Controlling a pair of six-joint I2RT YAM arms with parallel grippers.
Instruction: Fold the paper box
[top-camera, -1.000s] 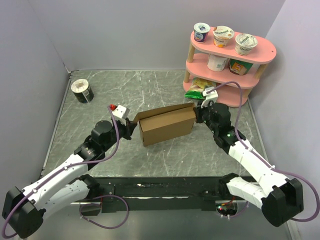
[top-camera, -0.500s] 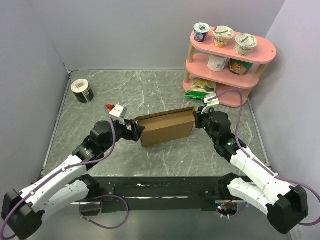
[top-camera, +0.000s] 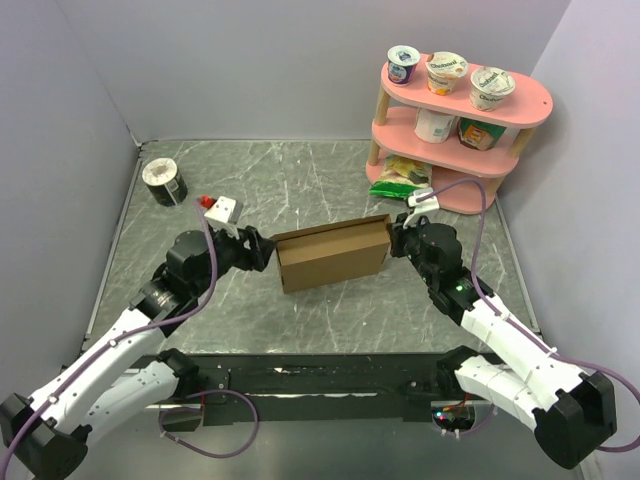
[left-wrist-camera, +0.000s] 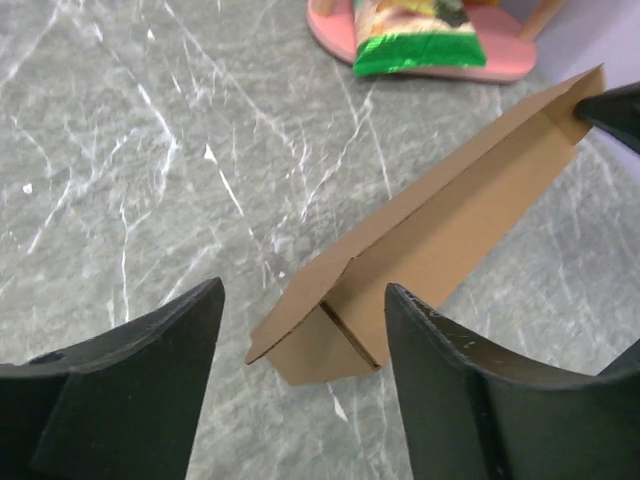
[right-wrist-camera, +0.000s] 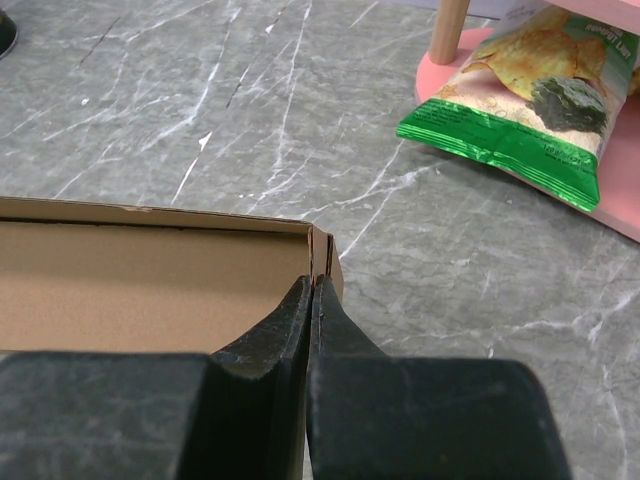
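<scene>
Nearest the arm bases, the left claw (top-camera: 262, 250) stands spread, its fingers flanking but not touching the left end of the paper box (top-camera: 333, 255), which lies mid-tabletop (top-camera: 200, 190) as a shallow open shape. The right claw (top-camera: 395, 238) is pressed together, pinching the box's right end wall. The step looks like finishing the left end. Next, the left claw likely must press the overhanging flap home. Farther off stands the pink shelf (top-camera: 455, 130).

blocked: paper box (top-camera: 332, 254) centre; shelf (top-camera: 528, 100) far-right; can (top-camera: 164, 181) far-left | free: near side
</scene>
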